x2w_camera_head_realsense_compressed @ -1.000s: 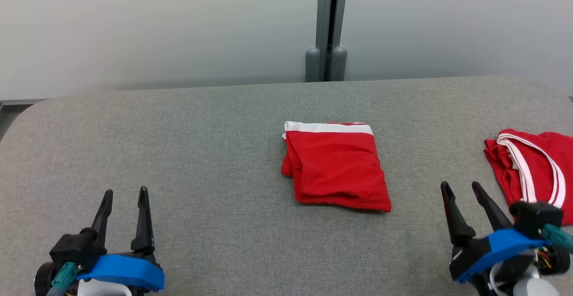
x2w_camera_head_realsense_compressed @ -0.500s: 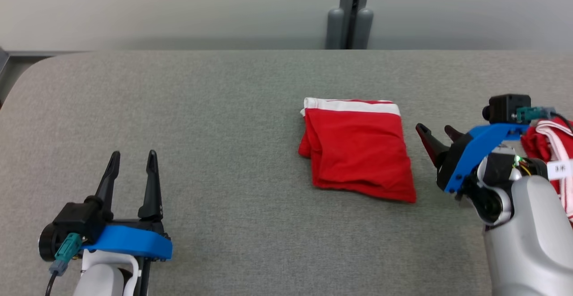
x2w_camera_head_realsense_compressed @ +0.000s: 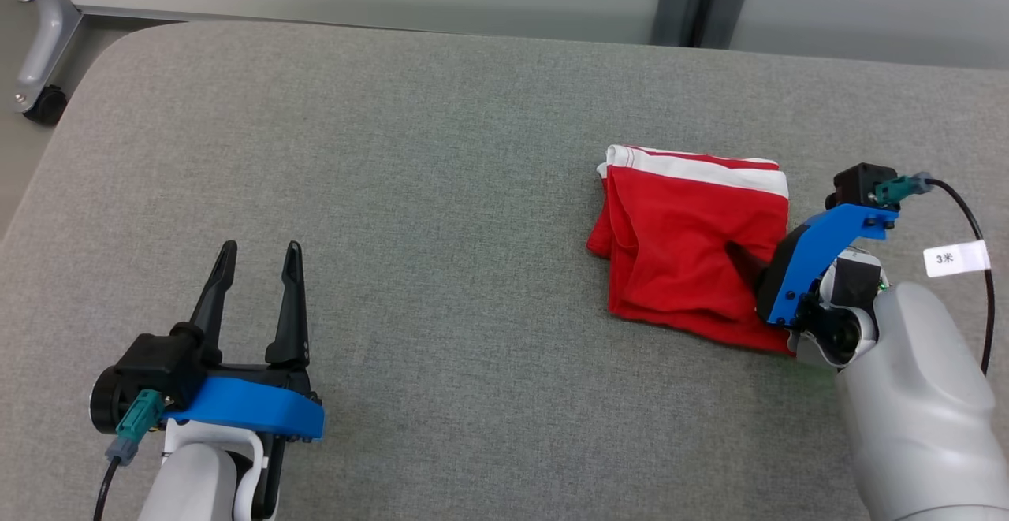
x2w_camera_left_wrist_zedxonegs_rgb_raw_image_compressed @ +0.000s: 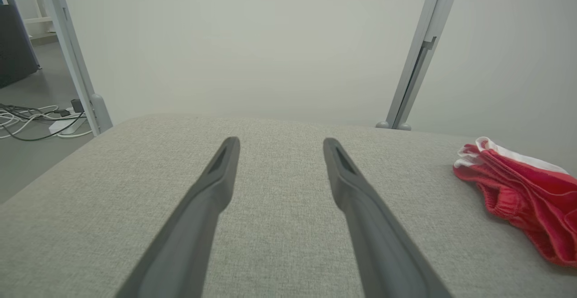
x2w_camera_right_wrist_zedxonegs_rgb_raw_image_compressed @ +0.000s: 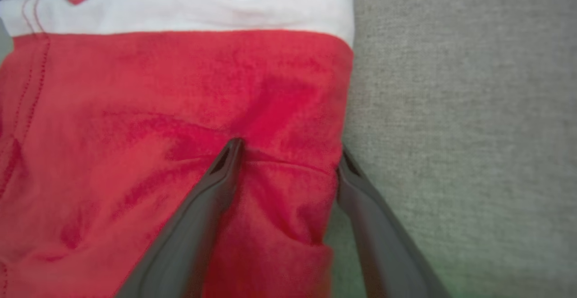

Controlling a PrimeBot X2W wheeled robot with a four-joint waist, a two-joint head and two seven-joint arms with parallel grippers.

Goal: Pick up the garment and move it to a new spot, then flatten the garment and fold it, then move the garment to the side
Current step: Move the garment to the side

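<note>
- Head: the folded garment [x2w_camera_head_realsense_compressed: 694, 253] lay right of the surface's [x2w_camera_head_realsense_compressed: 394, 150] centre. The right gripper [x2w_camera_head_realsense_compressed: 745, 262] was at its right edge, the left gripper [x2w_camera_head_realsense_compressed: 261, 245] front-left, jaws apart.
- Left wrist: jaws spread above bare surface.
- Right wrist: jaws open, straddling the garment's [x2w_camera_right_wrist_zedxonegs_rgb_raw_image_compressed: 157, 86] edge.

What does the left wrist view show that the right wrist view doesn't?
Left wrist view: the open left fingers over the bare grey cushion, a pale wall, a metal post and floor cables. Right wrist view: a close-up of the white waistband, with the open right fingers straddling one edge of the red garment, one over the cloth, one beside it. Both: that garment and the grey cushion.
</note>
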